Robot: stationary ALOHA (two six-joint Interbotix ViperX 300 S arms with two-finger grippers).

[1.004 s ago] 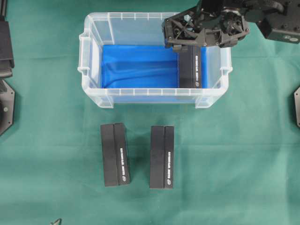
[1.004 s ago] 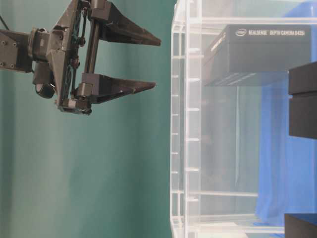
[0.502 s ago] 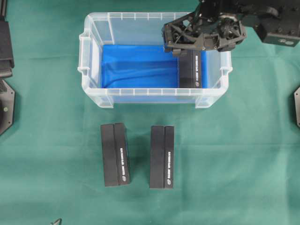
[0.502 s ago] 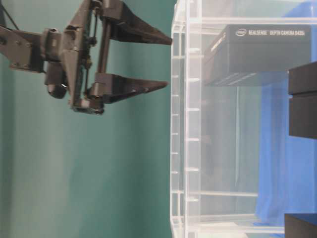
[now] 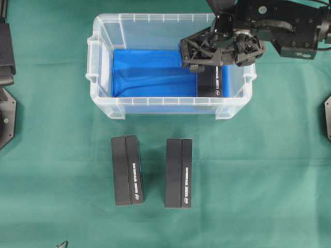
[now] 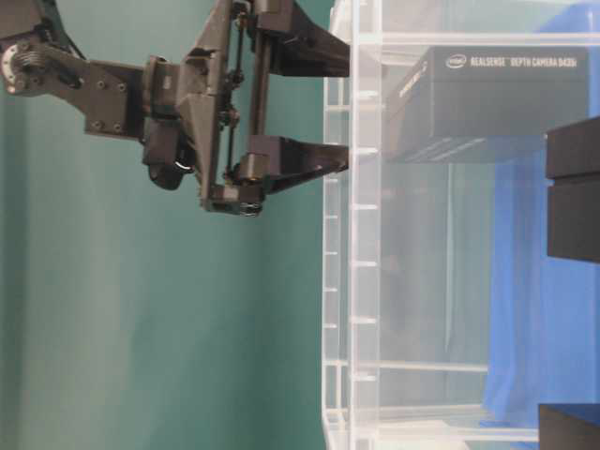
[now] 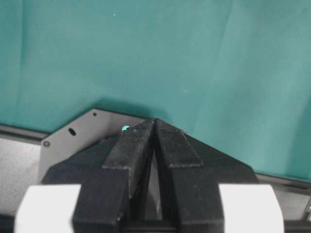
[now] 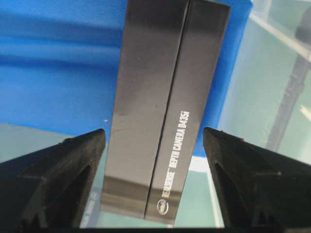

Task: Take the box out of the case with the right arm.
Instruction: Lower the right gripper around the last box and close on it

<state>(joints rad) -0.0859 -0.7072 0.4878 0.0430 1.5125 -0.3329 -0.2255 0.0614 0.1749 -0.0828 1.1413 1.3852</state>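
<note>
The case [image 5: 98, 51] is a clear plastic tub with a blue floor lining [image 5: 150, 72] at the back of the green cloth. One black box [image 5: 213, 85] lies at the right end of its floor. My right gripper [image 5: 211, 54] is open and hangs over the far end of that box. In the table-level view its fingertips [image 6: 330, 155] are at the case's rim [image 6: 352, 281]. In the right wrist view the box [image 8: 160, 107] lies between and below the open gripper [image 8: 154, 132], untouched. My left gripper [image 7: 154, 121] is shut and empty over bare cloth.
Two more black boxes [image 5: 127, 170] [image 5: 179, 173] lie side by side on the cloth in front of the case. The left arm's base [image 5: 5, 51] is at the left edge. A grey mounting plate [image 5: 327, 116] is at the right edge.
My right gripper has come down over the box, from above the case's rim to level with it. It stays open. The box has not moved.
</note>
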